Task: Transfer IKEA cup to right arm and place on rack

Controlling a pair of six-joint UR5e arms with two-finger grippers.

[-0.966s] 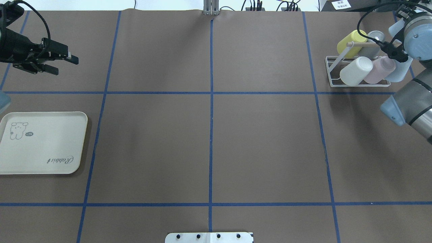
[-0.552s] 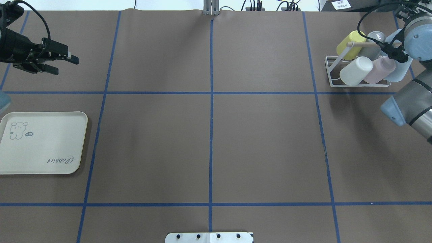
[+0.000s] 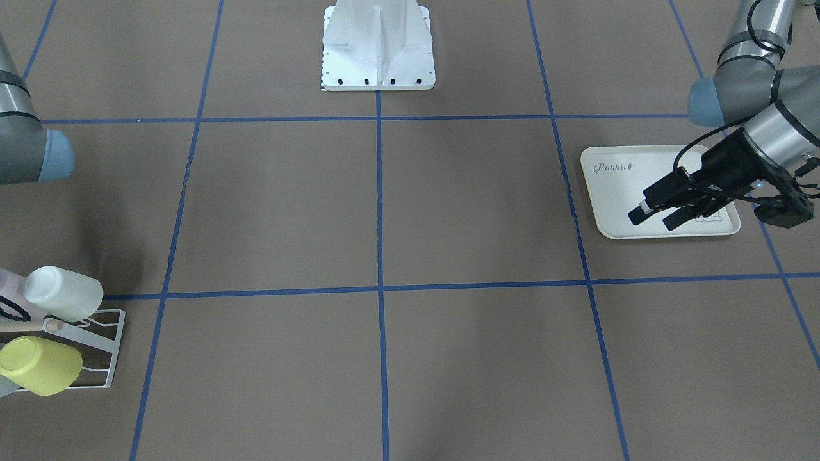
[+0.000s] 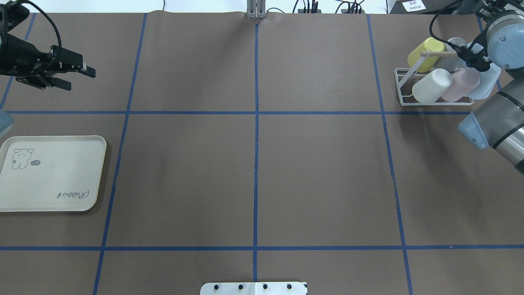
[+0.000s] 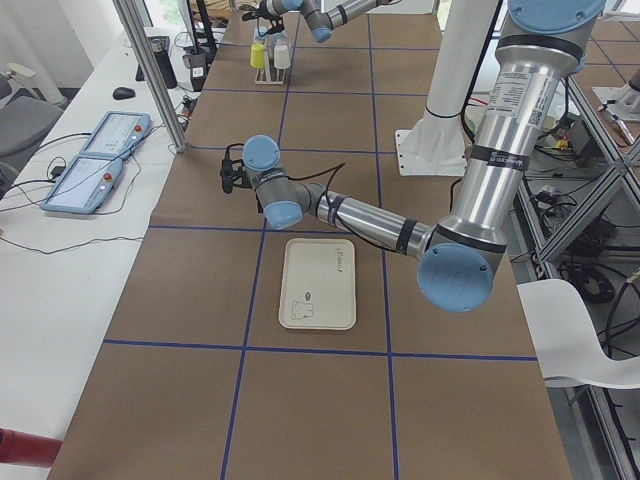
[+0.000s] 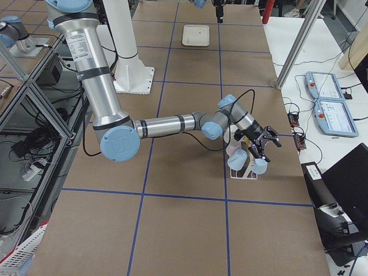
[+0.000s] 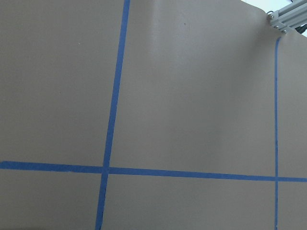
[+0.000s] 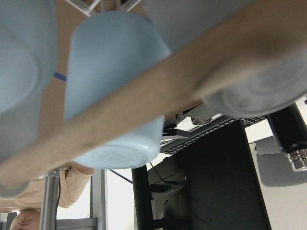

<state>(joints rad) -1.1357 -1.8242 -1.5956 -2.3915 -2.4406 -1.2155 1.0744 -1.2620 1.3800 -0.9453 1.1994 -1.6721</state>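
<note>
Seen from overhead, the left fingers (image 4: 77, 68) hang over the worktop (image 4: 319, 176) at about 10 o'clock from its centre. They are spread apart, with only brown surface between them. The cream tray (image 4: 51, 174) lies flat at 8 o'clock, well apart from them, and the left wrist camera shows just brown paper and blue tape lines.

The rack (image 4: 410, 72) stands at 2 o'clock. On its prongs are a yellow cup (image 4: 430, 45), a grey cup (image 4: 455, 41), a white cup (image 4: 432, 85), a pink cup (image 4: 460, 85) and two pale-blue cups (image 4: 485, 84), all tilted. The pale-blue cups are at the end nearest the right arm (image 4: 497, 123). The wooden dowel (image 4: 436, 53) runs across the top of the rack.

From the table's end, the right fingers (image 6: 265, 142) are over the rack's cups. They are open, but I cannot tell whether they touch anything. The right wrist camera sits very near the rack and looks out past the dowel, with pale-blue cup bodies filling much of its view.
</note>
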